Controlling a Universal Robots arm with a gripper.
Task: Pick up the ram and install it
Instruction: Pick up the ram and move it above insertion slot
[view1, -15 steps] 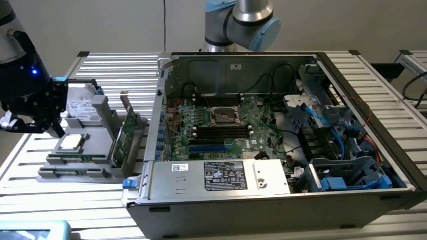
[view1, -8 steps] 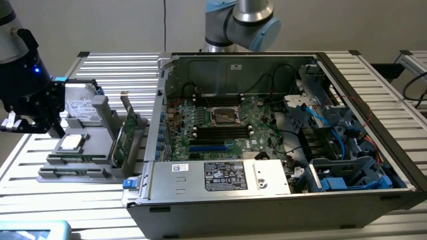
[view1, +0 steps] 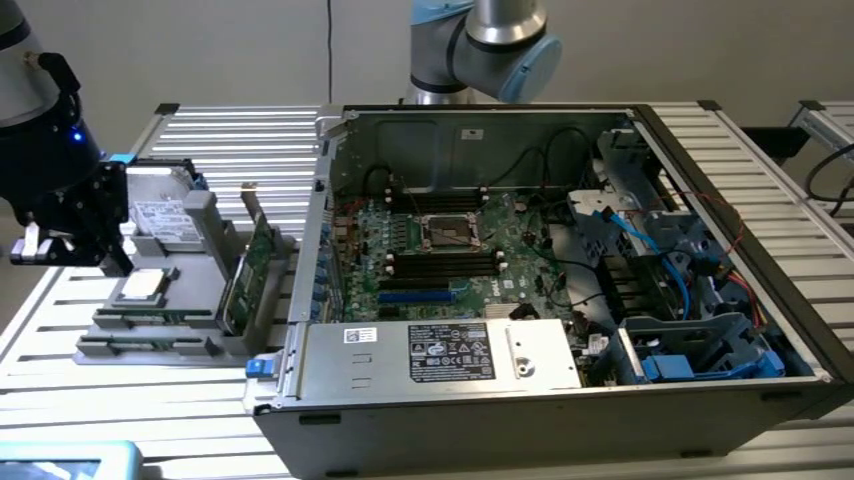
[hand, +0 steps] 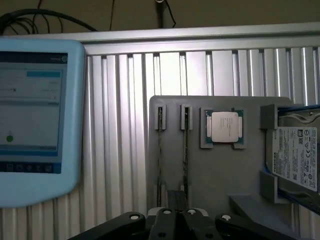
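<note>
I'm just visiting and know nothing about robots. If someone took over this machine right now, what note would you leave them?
Gripper: shut, nothing visible in it, hovering over the grey parts holder.
Ram: first stick and second stick stand edge-on in the holder's slots, next to the processor and the hard drive.
Computer case: open, with the motherboard exposed.
Done: nothing that shows.
Left: picking up a stick and installing it.
</note>
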